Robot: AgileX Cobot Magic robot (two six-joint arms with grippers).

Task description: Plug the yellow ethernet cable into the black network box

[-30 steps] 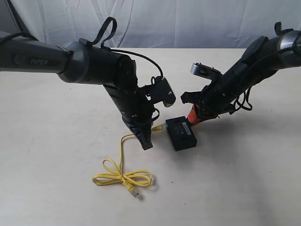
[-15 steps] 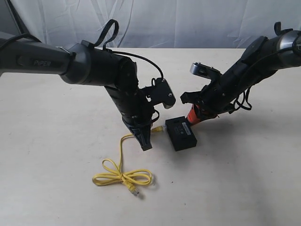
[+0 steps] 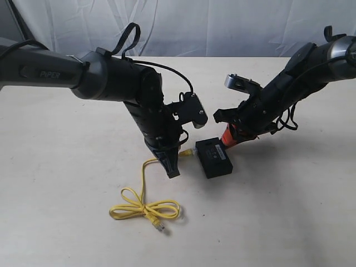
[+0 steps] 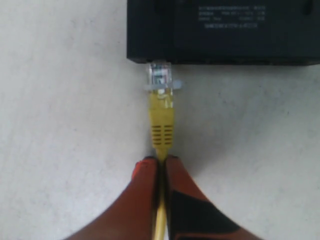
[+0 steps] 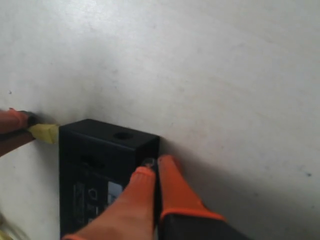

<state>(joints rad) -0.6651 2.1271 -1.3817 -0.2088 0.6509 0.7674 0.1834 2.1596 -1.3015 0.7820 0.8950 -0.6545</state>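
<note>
"PIPER" is the one word you can read here. It runs in pale capitals along the dark casing of the left arm [image 3: 49, 73] in the exterior view. On the black network box [image 4: 150, 35], the left wrist view gives you a few short lines of pale small print [image 4: 227, 17] on the top face (too blurred to make out a single letter). The exterior view shows you a small pale label [image 3: 218, 148] on that same top, its print too small to read. From the right wrist view you get pale markings [image 5: 95, 192] on the box top, also illegible.
</note>
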